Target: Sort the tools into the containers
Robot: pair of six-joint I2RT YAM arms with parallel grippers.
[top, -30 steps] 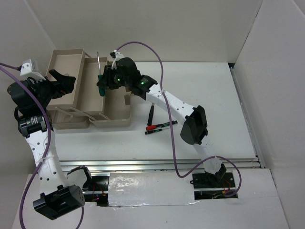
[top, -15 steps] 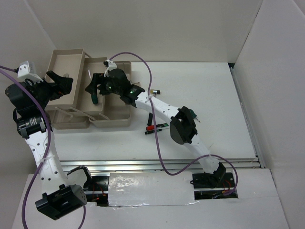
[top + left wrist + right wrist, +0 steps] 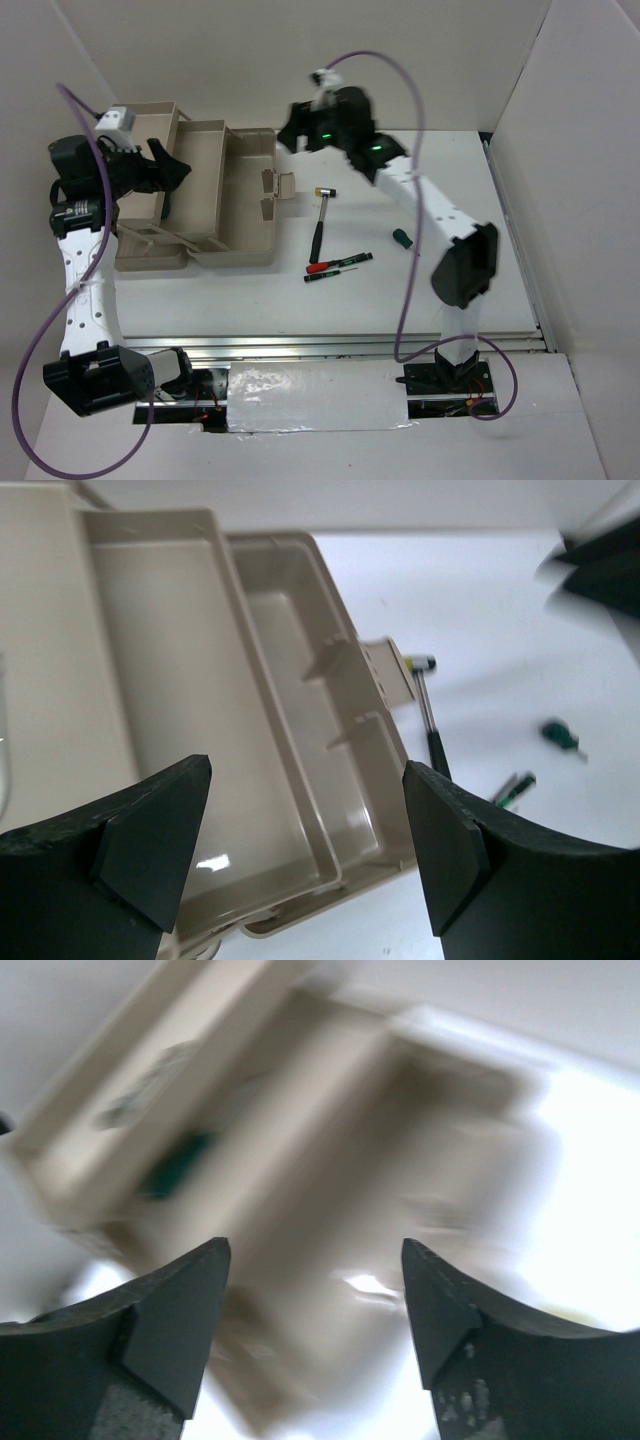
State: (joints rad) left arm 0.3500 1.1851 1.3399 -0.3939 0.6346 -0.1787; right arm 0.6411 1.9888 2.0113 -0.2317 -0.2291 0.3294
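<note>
The beige toolbox [image 3: 243, 256] stands open at the left, with a shallow tray [image 3: 136, 119] at its far left. My left gripper [image 3: 172, 176] is open and empty above the box; the left wrist view [image 3: 305, 840] looks down on the box's inner wall [image 3: 290, 680]. My right gripper [image 3: 289, 135] is open and empty above the box's far right corner [image 3: 315, 1310]. Its view is blurred and shows a green blur [image 3: 175, 1165] in the box. On the table lie the black-handled mallet [image 3: 319, 228] [image 3: 431, 730], red and black screwdrivers [image 3: 337, 266] [image 3: 512, 788] and a small green-handled tool [image 3: 402, 237] [image 3: 559, 735].
Another open compartment lies at the near left of the box. White walls close the table at the back and right. Purple cables arch over both arms.
My right gripper held a green-handled screwdriver over the box, went down into it, and has now risen back to the right, empty. My left gripper has moved right, over the box.
</note>
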